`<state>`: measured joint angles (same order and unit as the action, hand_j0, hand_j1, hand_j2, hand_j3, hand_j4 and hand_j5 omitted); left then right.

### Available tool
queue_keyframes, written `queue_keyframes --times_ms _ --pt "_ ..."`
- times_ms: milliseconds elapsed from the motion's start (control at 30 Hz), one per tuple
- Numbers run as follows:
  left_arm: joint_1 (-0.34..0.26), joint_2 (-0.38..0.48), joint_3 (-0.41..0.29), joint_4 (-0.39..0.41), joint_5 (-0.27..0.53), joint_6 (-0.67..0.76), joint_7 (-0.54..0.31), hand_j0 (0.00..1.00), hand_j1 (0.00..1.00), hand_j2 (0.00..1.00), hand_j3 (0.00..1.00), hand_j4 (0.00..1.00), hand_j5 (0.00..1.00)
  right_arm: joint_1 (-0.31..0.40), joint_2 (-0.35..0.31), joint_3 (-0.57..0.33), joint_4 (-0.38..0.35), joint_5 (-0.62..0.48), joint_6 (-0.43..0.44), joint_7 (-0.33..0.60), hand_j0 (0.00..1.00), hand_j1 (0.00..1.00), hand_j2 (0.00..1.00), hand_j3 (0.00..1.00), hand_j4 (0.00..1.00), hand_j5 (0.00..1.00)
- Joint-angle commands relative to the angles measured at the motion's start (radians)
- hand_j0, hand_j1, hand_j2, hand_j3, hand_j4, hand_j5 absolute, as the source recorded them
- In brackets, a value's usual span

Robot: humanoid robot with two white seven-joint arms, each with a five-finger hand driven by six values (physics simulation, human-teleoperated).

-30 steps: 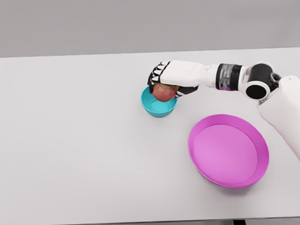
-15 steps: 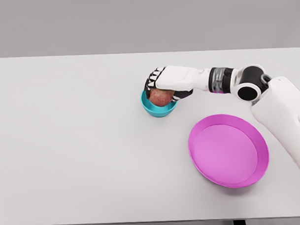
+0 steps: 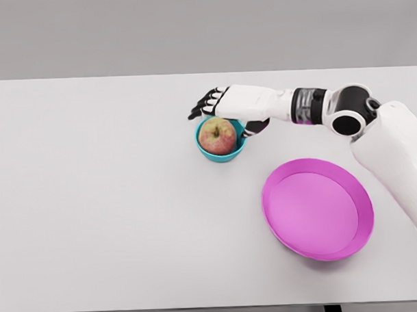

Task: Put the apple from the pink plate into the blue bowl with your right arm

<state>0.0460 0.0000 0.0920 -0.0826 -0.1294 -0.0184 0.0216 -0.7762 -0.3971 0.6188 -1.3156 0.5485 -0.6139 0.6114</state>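
A red and yellow apple [image 3: 217, 136] sits inside the small blue bowl [image 3: 221, 153], stem up, near the middle of the white table. My right hand [image 3: 224, 114] hovers just behind and above the bowl, fingers spread and holding nothing. Its thumb reaches down beside the bowl's right rim. The right arm stretches in from the right edge. The pink plate [image 3: 318, 208] lies bare to the front right of the bowl. The left arm does not show.
The white table [image 3: 93, 201] spans the whole view, with its front edge along the bottom. A plain grey wall stands behind it.
The right hand lowered the apple into the blue bowl, then spread its fingers and let go. The hand has lifted slightly off the apple.
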Motion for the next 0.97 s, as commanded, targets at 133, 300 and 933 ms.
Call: queue_keyframes --times_ms 133,300,933 --pt "0.000 0.000 0.000 0.000 0.001 0.000 0.000 1.00 1.00 1.00 1.00 1.00 1.00 0.037 -0.173 -0.123 -0.145 -0.018 0.003 -0.001 1.00 1.00 1.00 1.00 1.00 1.00" --pt "0.000 0.000 0.000 0.000 0.001 0.000 0.000 1.00 1.00 1.00 1.00 1.00 1.00 0.170 -0.296 -0.335 -0.145 -0.104 0.003 -0.001 1.00 1.00 1.00 1.00 1.00 1.00" --pt "0.000 0.000 0.000 0.000 -0.001 0.000 0.000 1.00 1.00 1.00 1.00 1.00 1.00 0.351 -0.178 -0.553 -0.126 -0.121 0.003 -0.001 1.00 1.00 1.00 1.00 1.00 1.00"
